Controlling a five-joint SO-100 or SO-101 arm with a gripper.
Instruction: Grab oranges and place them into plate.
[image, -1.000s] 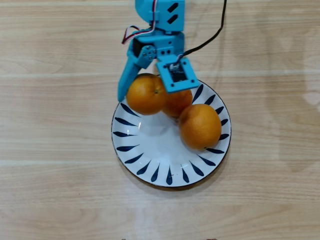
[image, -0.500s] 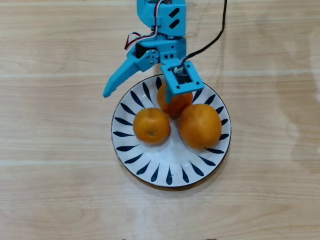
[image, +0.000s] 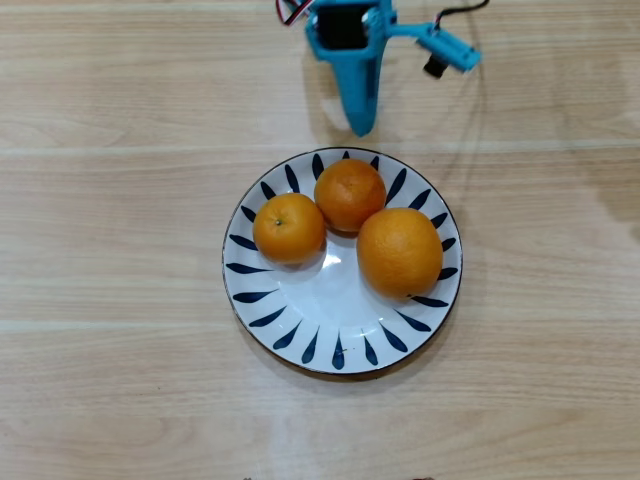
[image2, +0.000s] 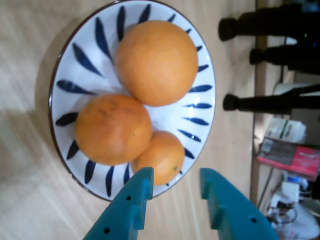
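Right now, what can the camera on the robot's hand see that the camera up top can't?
Only the wrist view shows dark stand legs and clutter past the table's edge, and the two blue fingers standing apart up close. Only the overhead view shows bare wooden table all around the plate and the arm's cable. Both show the plate holding three oranges, the biggest orange included.

The scene is viewed straight down in the overhead view. The plate (image: 300, 340) of oranges (image2: 156, 61) is framed closer in the wrist view, and is shared by both
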